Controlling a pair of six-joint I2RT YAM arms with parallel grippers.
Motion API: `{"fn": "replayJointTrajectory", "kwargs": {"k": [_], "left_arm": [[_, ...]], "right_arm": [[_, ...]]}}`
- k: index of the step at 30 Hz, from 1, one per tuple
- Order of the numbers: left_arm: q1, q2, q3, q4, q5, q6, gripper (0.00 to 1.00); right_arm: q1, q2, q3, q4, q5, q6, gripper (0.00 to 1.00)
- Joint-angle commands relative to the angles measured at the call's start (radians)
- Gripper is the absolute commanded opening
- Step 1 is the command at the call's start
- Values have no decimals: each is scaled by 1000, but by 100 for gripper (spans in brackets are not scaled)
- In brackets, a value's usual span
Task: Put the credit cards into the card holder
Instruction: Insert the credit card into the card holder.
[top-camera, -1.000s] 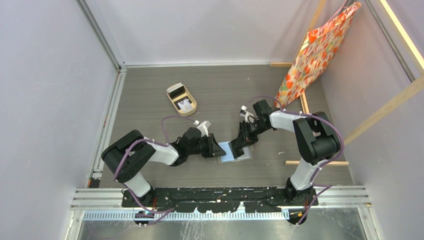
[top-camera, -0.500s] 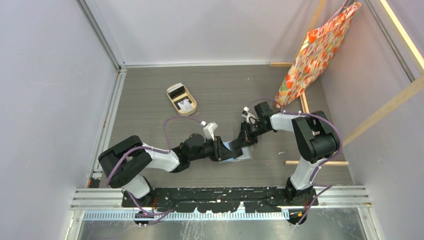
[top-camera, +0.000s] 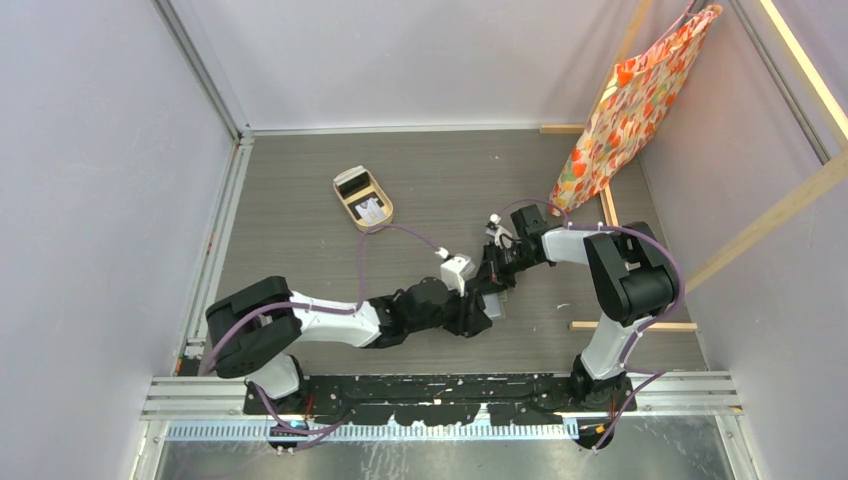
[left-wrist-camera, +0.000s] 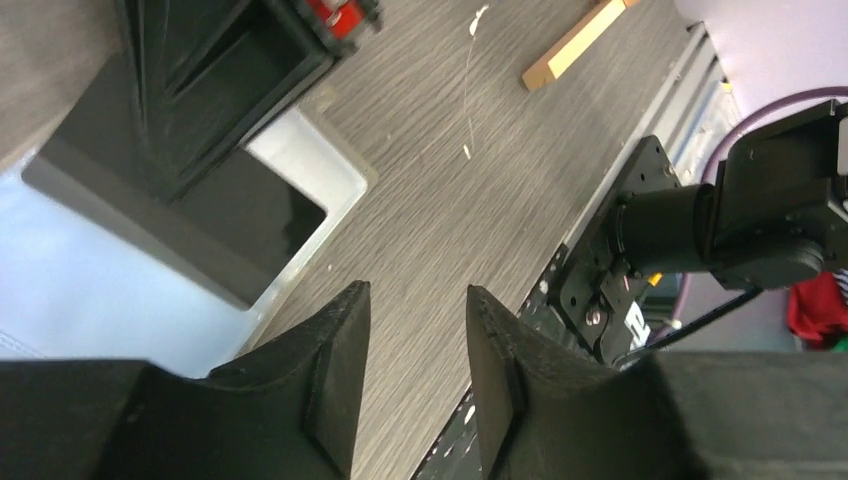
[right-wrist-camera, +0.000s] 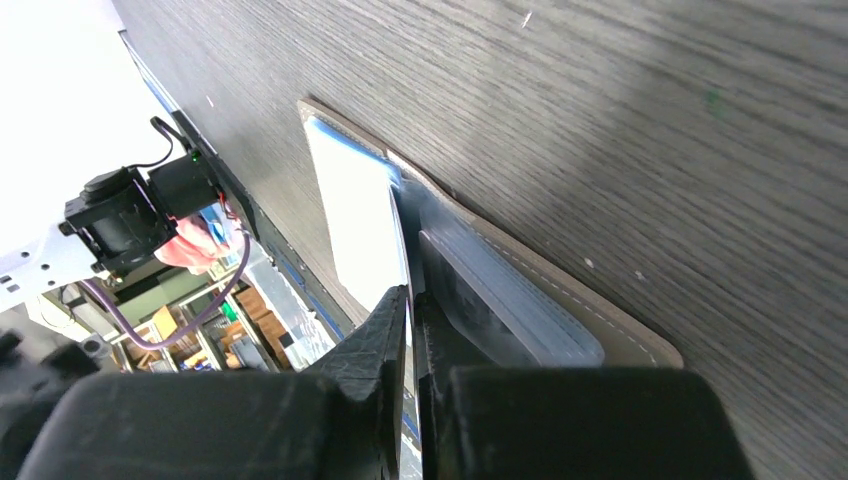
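Plainly, our right tool (right-wrist-camera: 410, 300) is pinched together on a dark card (right-wrist-camera: 355, 220), held on edge. The card's far end lies over the open holder (right-wrist-camera: 600, 325), which rests flat on the counter (right-wrist-camera: 620, 120). Our left tool (left-wrist-camera: 417, 300) stands apart with nothing between its fingers, at six o'clock from the right one in the top view and just beside the holder.

We judge the step in hand to be feeding this card into a bluish sleeve (right-wrist-camera: 510, 300). The next move calls for sliding the card along its own plane into the sleeve mouth while the left tool pins the holder so it cannot skate. Other cards (top-camera: 371, 208) wait in the tray (top-camera: 338, 195) at ten o'clock, well apart.

From above, both tools crowd over the holder and hide nearly all of it. Only the right wrist view shows the card against the sleeve and the stitched brown edge. The left wrist view alone shows its empty gap and a dark rectangle (left-wrist-camera: 250, 225) framed in white.
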Motion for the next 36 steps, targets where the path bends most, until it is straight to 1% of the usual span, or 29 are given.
{"fn": "replayJointTrajectory", "kwargs": {"k": [1,5,8,14,19,28,36], "left_arm": [[-50,-53,159,-284,-207,109,40],[-72,-7,282,-475,-278,137,38],[-79,18,327,-521,-290,162,35],[-79,55,368,-491,-282,185,30],[-80,128,413,-485,-275,169,27],[-80,196,453,-468,-307,174,27],[-79,194,461,-465,-322,186,27]], "right_arm": [[-6,7,0,24,24,5,11],[-5,8,1,22,27,4,11],[-6,10,2,21,26,3,11],[-6,13,4,16,28,0,11],[-5,15,7,9,34,-6,11],[-6,22,10,4,29,-6,11],[-6,23,13,1,26,-7,11]]}}
